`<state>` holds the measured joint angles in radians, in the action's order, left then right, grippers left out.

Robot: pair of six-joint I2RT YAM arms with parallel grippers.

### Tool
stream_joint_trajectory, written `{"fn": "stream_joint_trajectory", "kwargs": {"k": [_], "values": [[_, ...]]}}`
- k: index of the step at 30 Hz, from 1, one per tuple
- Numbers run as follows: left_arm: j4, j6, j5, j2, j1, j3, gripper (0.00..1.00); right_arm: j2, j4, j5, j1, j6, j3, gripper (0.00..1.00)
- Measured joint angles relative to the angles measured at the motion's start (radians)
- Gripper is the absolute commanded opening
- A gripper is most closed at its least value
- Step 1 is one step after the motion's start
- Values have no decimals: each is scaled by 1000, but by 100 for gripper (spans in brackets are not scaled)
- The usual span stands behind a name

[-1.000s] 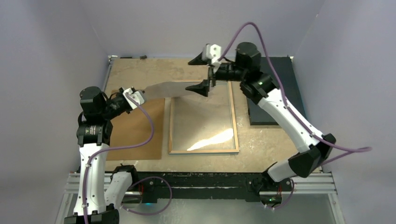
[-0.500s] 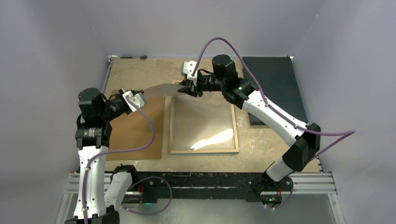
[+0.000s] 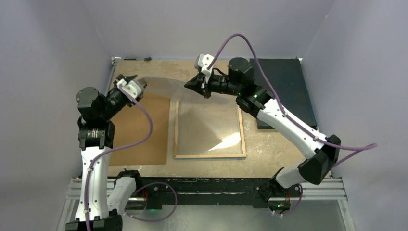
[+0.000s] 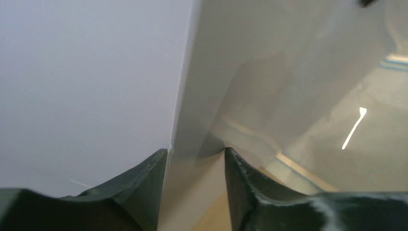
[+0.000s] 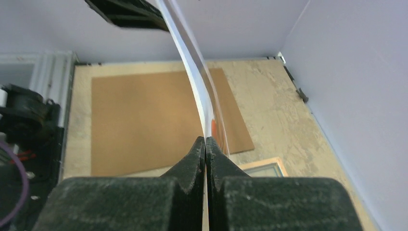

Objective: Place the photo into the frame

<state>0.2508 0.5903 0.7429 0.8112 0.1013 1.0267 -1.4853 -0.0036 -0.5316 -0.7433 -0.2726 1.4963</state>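
Handoff just happened, by the looks of it. A second ago the left gripper (image 3: 129,83) was clamped on the photo (image 3: 161,86) and the right one was gaping wide. Now it's flipped. From its wrist cam, the left's fingers (image 4: 144,185) stand parted with the sheet's edge loose in the gap, not pinched. It's also lifted up and back a bit. So the print has changed hands and the right arm gets to do the placing, I'd guess.

Under the left arm lies the brown backing board (image 3: 139,130), flat, matte, cardboard-ish. The photo hangs in the air between the two grippers, over the far side of the table, near the frame's far-left corner and not in it yet. It's thin paper, bowed in a soft curve, plain pale back up, with a sliver of orange print showing right at the pinch.

The right gripper (image 3: 193,84) is squeezed fully together on the photo's right edge.

The frame (image 3: 243,134) lies flat, thin tan-brown rim up, the glass pane catching a bright glare streak. Further right is a dark rectangular mat (image 3: 281,82), dull and flat.
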Motion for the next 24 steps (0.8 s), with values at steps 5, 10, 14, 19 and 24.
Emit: {"fn": "stream_joint_trajectory", "kwargs": {"k": [5, 10, 14, 19, 24], "values": [[-151, -166, -151, 16, 0, 2, 85, 53, 35, -13, -6, 172, 6, 0], [-300, -300, -416, 21, 0, 14, 90, 37, 12, -28, -8, 363, 73, 0], [-314, -365, -632, 72, 0, 90, 92, -14, -56, -2, -1, 469, 172, 0], [-278, -394, -738, 87, 1, 104, 93, -41, -89, 29, 92, 592, 125, 0], [-202, -389, -756, 105, 1, 104, 94, -17, -30, 66, 254, 713, -150, 0]]}}
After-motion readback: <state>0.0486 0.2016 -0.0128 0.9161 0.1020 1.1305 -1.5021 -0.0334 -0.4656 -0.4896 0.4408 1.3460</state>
